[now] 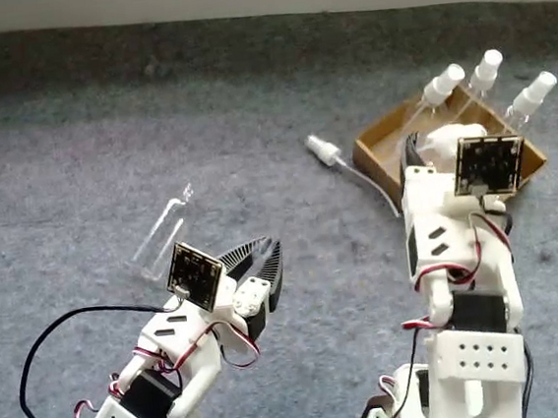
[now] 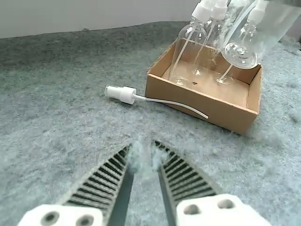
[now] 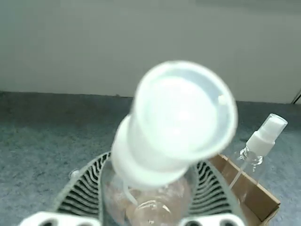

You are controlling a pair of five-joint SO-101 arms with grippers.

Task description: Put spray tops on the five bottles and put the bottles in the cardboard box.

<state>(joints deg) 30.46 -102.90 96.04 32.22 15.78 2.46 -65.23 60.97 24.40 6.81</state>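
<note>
My right gripper [image 1: 434,151] is shut on a clear bottle [image 1: 444,139] with a white spray top [image 3: 183,113], held over the cardboard box [image 1: 377,152]. Three capped bottles [image 1: 486,68] stand in the far side of the box. In the left wrist view the held bottle [image 2: 242,49] hangs tilted above the box [image 2: 207,109]. A loose spray top [image 1: 325,150] with its long tube lies on the carpet just left of the box. An uncapped clear bottle [image 1: 166,235] lies on its side at the left. My left gripper [image 1: 261,260] hovers low near it, its jaws a narrow gap apart, holding nothing.
Grey carpet covers the whole table, with a darker strip along the far edge. Open carpet lies between the lying bottle and the loose spray top [image 2: 120,92]. A black cable loops at the front left by the left arm's base.
</note>
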